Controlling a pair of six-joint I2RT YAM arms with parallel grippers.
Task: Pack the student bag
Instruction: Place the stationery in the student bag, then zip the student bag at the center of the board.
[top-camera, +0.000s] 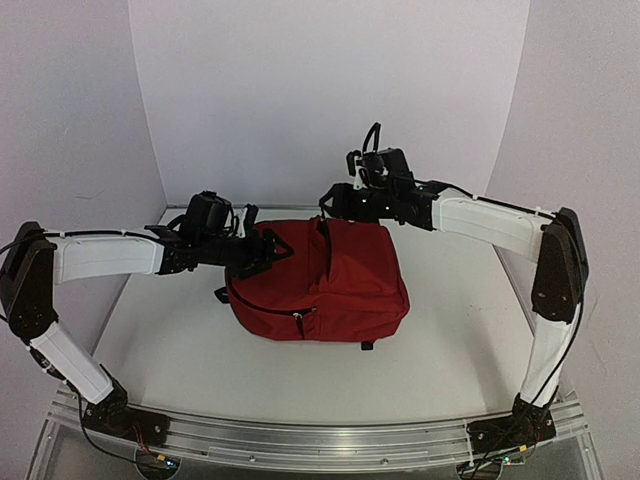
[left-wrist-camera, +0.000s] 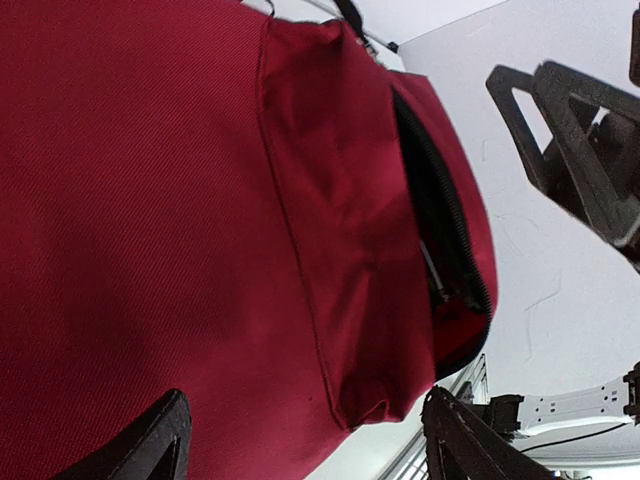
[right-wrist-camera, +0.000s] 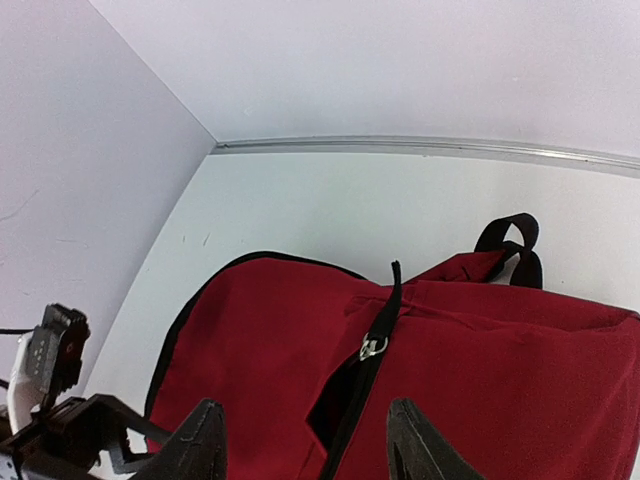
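Dark-red fabric, logged as student bag (top-camera: 320, 285) at centre of table (top-camera: 455, 335); found left gripper (left-wrist-camera: 300, 445) & right gripper (right-wrist-camera: 305, 440) both spread, holding nil; recommend pinching zip pull (right-wrist-camera: 374, 347) squarely, opp. side braced.

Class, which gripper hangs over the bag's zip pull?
The right gripper: the zip pull shows between its jaws; the left gripper faces the student bag side-on.

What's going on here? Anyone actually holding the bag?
Nobody is. The student bag sits mid-table with both arms at it. The left end effector is open at its left side, and the right end effector is open just over the zipper pull. Neither grips anything.
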